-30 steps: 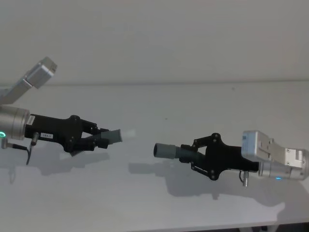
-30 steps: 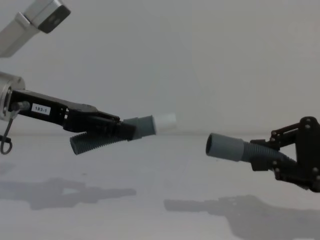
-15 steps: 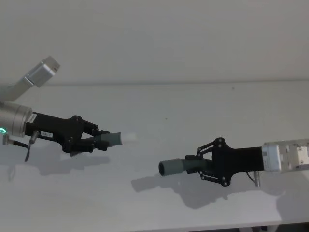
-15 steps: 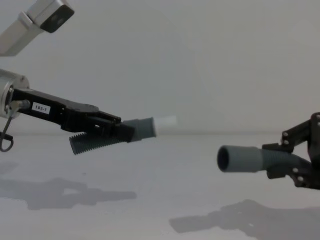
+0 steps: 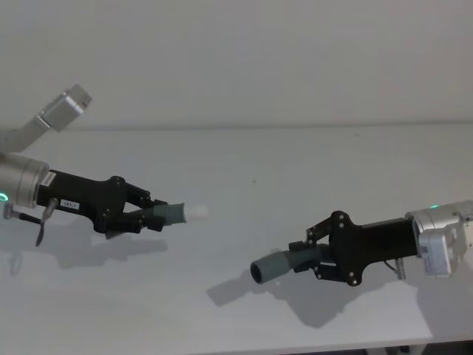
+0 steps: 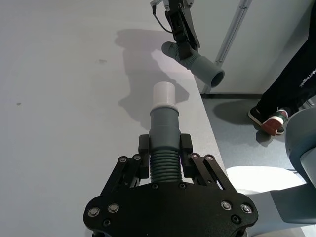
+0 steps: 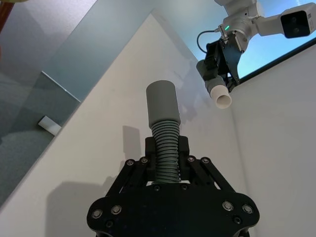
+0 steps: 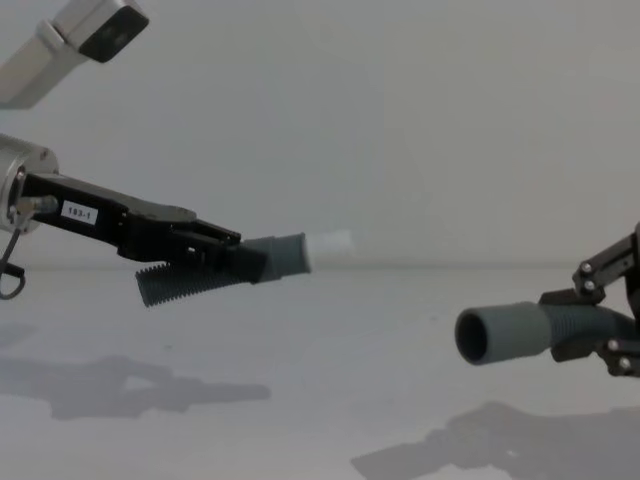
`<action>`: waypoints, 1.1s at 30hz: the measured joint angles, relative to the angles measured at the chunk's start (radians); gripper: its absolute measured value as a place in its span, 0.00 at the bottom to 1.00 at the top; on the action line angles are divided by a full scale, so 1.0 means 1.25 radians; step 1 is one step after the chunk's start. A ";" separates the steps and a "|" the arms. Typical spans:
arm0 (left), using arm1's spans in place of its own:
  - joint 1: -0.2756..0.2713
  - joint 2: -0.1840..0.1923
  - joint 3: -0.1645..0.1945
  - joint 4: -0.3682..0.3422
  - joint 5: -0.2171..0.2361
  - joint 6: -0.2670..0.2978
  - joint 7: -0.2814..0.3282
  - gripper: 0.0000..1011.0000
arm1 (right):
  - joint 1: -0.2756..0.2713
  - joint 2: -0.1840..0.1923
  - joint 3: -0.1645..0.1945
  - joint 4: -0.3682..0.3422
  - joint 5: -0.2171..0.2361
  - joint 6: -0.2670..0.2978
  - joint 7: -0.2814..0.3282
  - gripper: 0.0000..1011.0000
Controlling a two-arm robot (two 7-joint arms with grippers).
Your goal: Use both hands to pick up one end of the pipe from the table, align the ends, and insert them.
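White table [image 5: 295,170] and pale wall make the backdrop; both pipe pieces hang above the table, touching nothing else. The left tool [image 5: 151,213] is clenched on the ribs of the tip piece [image 5: 171,214], whose white tip [image 5: 196,213] points to the robot's right. The right tool [image 5: 301,257] grasps the socket piece [image 5: 288,260] by its ribs. Its socket [image 5: 260,271] lies right of the white tip, well apart from it, lower and nearer the robot, with the mouth turned left and partly toward the robot. The two axes run offset, not in line. By my judgement the right arm must rise and push outward before closing on the tip. Both arms reach inward from the sides.
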 joint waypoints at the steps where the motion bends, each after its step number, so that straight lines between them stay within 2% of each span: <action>1: 0.000 0.000 0.000 0.000 -0.001 0.000 0.000 0.32 | 0.000 -0.001 0.000 0.001 -0.001 -0.001 -0.001 0.22; 8: 0.005 0.001 0.000 -0.010 -0.008 0.000 0.012 0.32 | -0.003 -0.005 0.014 -0.004 -0.045 0.000 -0.044 0.22; 10: 0.010 0.001 -0.001 -0.015 -0.012 0.000 0.021 0.32 | -0.009 -0.007 0.023 -0.011 -0.070 0.011 -0.072 0.22; 11: 0.011 0.000 -0.001 -0.016 -0.013 0.000 0.023 0.32 | -0.009 -0.007 0.023 -0.011 -0.070 0.011 -0.072 0.22; 21: 0.028 -0.008 -0.002 -0.027 -0.024 -0.004 0.054 0.32 | -0.026 -0.013 0.044 -0.032 -0.152 0.055 -0.163 0.22; 33: 0.041 -0.015 0.004 -0.037 -0.033 -0.005 0.074 0.32 | -0.025 -0.019 0.052 -0.022 -0.199 0.070 -0.213 0.22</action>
